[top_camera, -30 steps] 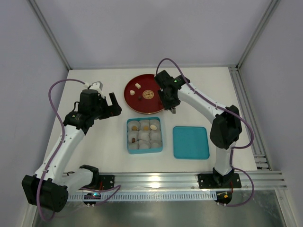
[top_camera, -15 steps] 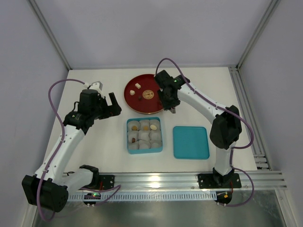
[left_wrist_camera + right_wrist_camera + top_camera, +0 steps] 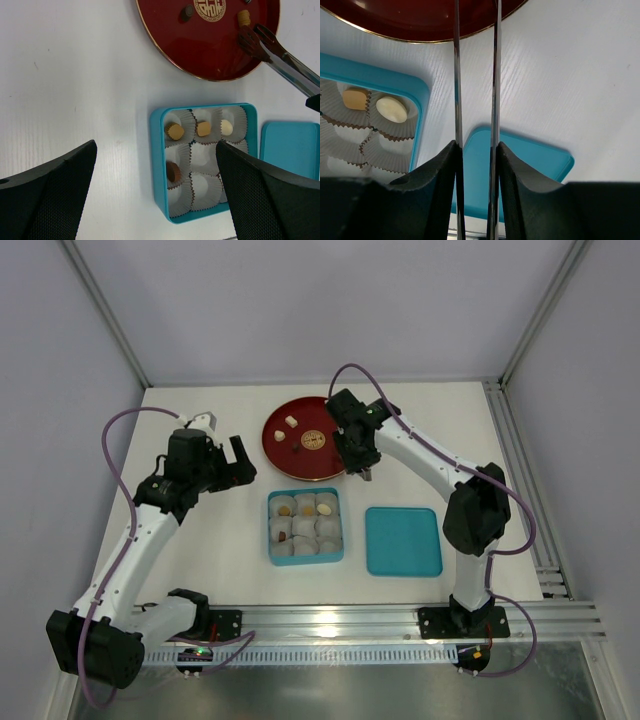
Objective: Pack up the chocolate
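The chocolate lies partly on the red plate (image 3: 290, 455): a tan piece (image 3: 243, 17) and a dark piece (image 3: 188, 11) in the left wrist view, a cream piece (image 3: 291, 421) in the top view. The teal box (image 3: 272, 530) of paper cups holds two tan pieces (image 3: 175, 131), a cream one (image 3: 226, 126) and a dark brown one (image 3: 173, 171). My right gripper (image 3: 476, 150) is shut on metal tongs (image 3: 280, 57), whose slightly parted tips rest on the plate beside the tan piece. My left gripper (image 3: 232, 462) hangs open and empty left of the plate.
The teal lid (image 3: 403, 540) lies flat right of the box, also in the right wrist view (image 3: 520, 160). A metal rail (image 3: 520, 470) runs along the table's right edge. Frame posts stand at the back corners.
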`<state>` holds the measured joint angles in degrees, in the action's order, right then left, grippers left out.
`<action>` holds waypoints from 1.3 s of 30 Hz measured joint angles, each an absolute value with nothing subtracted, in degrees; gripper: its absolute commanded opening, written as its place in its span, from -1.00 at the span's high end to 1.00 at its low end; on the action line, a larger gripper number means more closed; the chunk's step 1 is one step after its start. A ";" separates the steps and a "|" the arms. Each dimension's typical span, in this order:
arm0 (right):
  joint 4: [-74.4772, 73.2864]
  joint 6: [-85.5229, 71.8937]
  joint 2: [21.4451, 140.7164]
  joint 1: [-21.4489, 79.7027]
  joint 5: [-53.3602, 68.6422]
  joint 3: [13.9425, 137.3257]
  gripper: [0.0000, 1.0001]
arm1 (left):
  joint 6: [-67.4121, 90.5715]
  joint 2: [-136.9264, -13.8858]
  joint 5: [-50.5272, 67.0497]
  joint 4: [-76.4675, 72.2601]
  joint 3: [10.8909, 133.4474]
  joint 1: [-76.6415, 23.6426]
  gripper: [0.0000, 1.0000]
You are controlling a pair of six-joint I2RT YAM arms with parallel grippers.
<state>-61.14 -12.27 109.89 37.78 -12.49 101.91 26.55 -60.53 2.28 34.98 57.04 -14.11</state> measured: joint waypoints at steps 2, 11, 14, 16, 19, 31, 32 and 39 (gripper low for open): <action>-61.21 -12.29 109.89 37.78 -12.49 101.91 0.24 | 26.52 -60.53 2.28 34.98 57.04 -14.11 -0.99; -61.39 -12.25 109.89 37.78 -12.47 102.37 0.31 | 26.55 -60.53 2.68 34.98 57.04 -13.74 -0.99; -61.43 -12.27 109.89 37.78 -12.49 103.00 0.31 | 26.55 -60.53 2.68 34.98 57.04 -13.74 -0.99; -61.49 -12.25 109.89 37.78 -12.49 103.37 0.31 | 26.55 -60.53 2.70 34.98 57.04 -13.74 -0.99; -61.67 -12.25 109.89 37.78 -12.49 103.98 0.31 | 26.55 -60.53 2.70 34.98 57.04 -13.74 -0.99; -61.80 -12.25 109.89 38.06 -12.47 104.49 0.31 | 26.55 -60.53 2.72 34.98 57.04 -13.67 -0.99; -61.80 -12.25 109.89 38.11 -12.47 104.49 0.31 | 26.55 -60.53 2.72 34.98 57.04 -13.67 -0.99; -61.78 -12.19 110.00 38.15 -12.45 104.60 0.29 | 26.55 -60.53 2.72 34.98 57.04 -13.56 -0.99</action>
